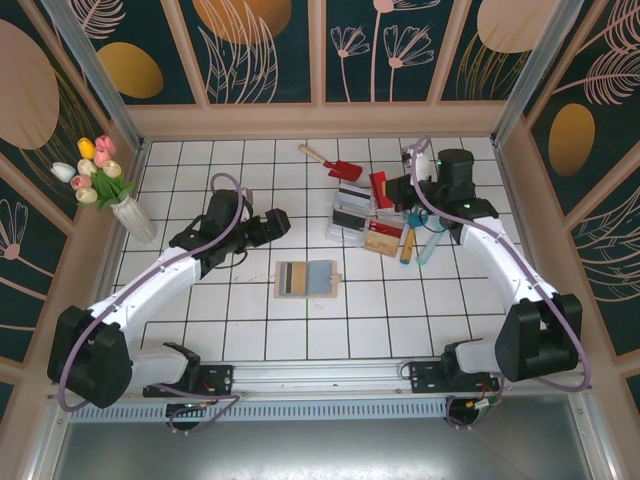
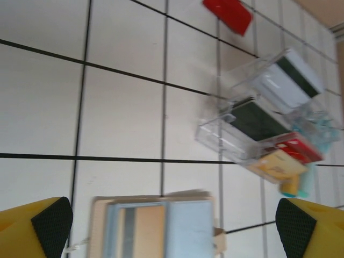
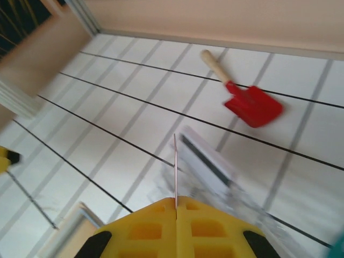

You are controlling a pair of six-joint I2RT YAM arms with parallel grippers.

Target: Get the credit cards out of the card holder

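The card holder (image 1: 306, 278) lies open on the tiled floor, tan outside and blue-grey inside, with a tan, dark-striped credit card (image 1: 291, 279) in its left pocket. My left gripper (image 1: 276, 224) hovers just up and left of it. In the left wrist view the holder (image 2: 185, 226) and that card (image 2: 142, 228) sit between the wide-open left gripper (image 2: 173, 223) fingers. My right gripper (image 1: 393, 190) is over the clear tray, shut on a red card (image 1: 381, 189). In the right wrist view that card (image 3: 175, 161) is seen edge-on, rising from the right gripper (image 3: 176, 201).
A clear plastic tray (image 1: 349, 236) right of the holder holds several cards, one white with a dark stripe (image 3: 207, 161). A red toy shovel (image 1: 338, 166) lies behind it. Toy tools lie to the tray's right. A vase of tulips (image 1: 128, 208) stands at the left wall.
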